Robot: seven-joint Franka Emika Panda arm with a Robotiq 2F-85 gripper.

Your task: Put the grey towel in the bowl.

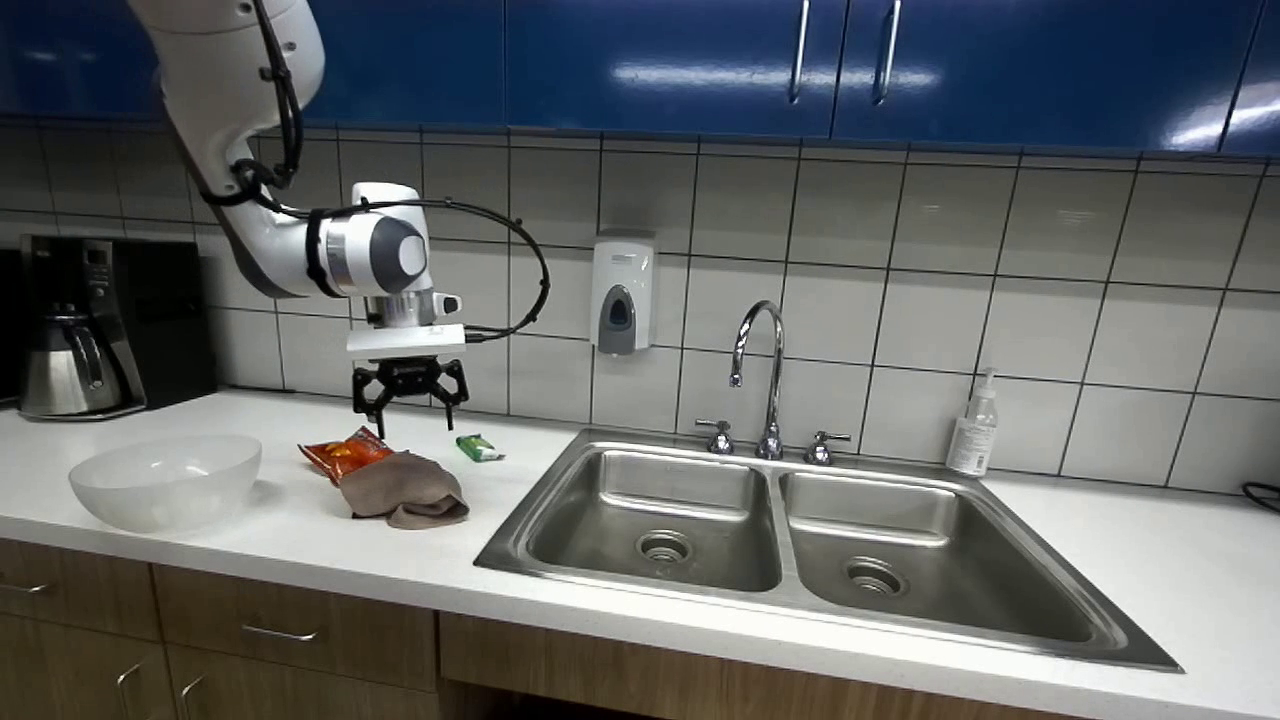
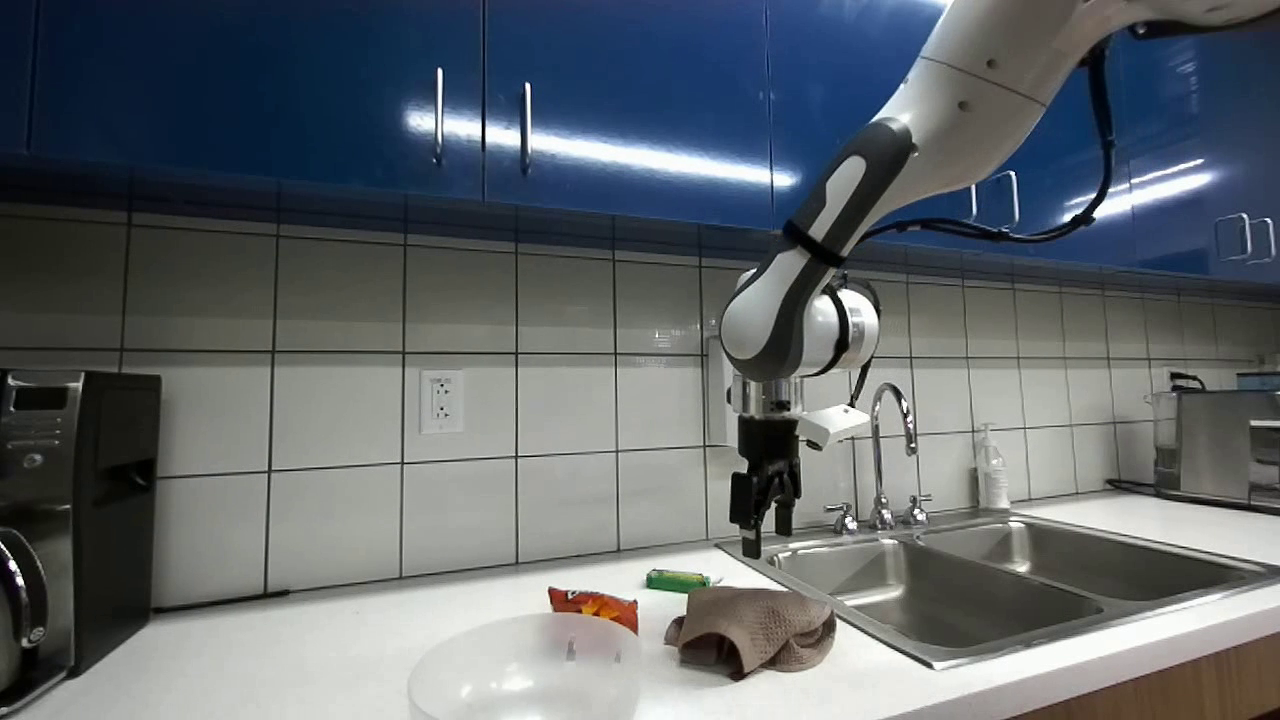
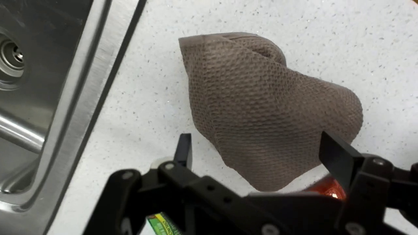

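Observation:
The towel is a crumpled brown-grey waffle cloth on the white counter, shown in both exterior views (image 1: 405, 490) (image 2: 760, 628) and large in the wrist view (image 3: 261, 104). The bowl is a translucent white one, upright near the counter's front edge (image 1: 160, 500) (image 2: 525, 670); its inside looks empty. The bowl is out of the wrist view. My gripper (image 1: 415, 425) (image 2: 768, 540) hangs above the counter, pointing down, higher than the towel and toward the wall side of it. Its fingers are wide apart with nothing between them, seen also in the wrist view (image 3: 254, 138).
An orange-red snack bag (image 1: 345, 455) lies against the towel on the bowl side. A small green packet (image 1: 478, 447) lies behind the towel. A steel double sink (image 1: 525, 520) with a tall faucet (image 1: 775, 380) is beside it. A coffee maker (image 1: 150, 330) stands behind the bowl.

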